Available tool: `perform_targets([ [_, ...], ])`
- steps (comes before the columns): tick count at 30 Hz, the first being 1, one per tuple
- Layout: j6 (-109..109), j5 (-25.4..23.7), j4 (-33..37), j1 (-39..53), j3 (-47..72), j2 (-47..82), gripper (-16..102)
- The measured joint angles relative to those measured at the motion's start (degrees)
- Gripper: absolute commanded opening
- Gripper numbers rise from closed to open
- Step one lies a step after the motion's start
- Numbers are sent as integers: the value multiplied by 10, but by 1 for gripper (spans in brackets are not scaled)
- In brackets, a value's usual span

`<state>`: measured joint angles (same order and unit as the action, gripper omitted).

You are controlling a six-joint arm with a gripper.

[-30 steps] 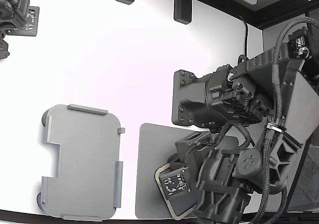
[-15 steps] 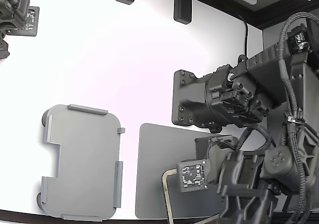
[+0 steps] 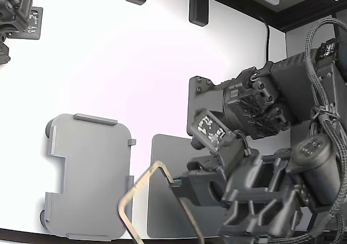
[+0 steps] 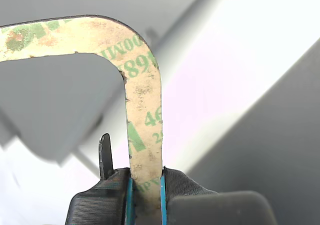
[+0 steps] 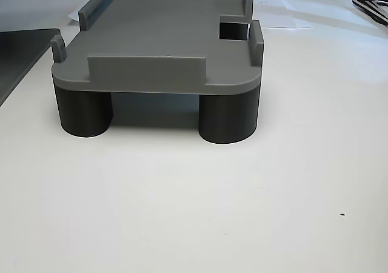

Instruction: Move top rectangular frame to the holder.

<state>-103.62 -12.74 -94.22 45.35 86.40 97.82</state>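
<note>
1. Exterior view: top rectangular frame (image 3: 142,192) lifted, tilted, long axis slanting toward the holder (image 3: 89,176), overlapping its near edge.
2. Wrist view: hand (image 4: 145,197) clamped on one frame side.

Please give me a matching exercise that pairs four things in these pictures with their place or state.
Things:
1. rectangular frame
2. holder
3. dark grey mat
4. gripper

Places or states:
A. stands empty on dark round legs on the white table
B. lies flat on the table, beside the holder, partly under the arm
C. shut on one side of the tan strip
D. lifted and tilted, one corner over the holder's edge in the exterior view

Pairs: 1-D, 2-A, 3-B, 4-C
</note>
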Motion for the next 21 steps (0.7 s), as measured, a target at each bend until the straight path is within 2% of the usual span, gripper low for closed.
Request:
perform_targets([
  [8,-197,-13,0,-107,-74,-110,-11],
  [15,-252,18,0,-117,-116,-166,-11],
  [21,-229,19,0,-120,-84,-153,-11],
])
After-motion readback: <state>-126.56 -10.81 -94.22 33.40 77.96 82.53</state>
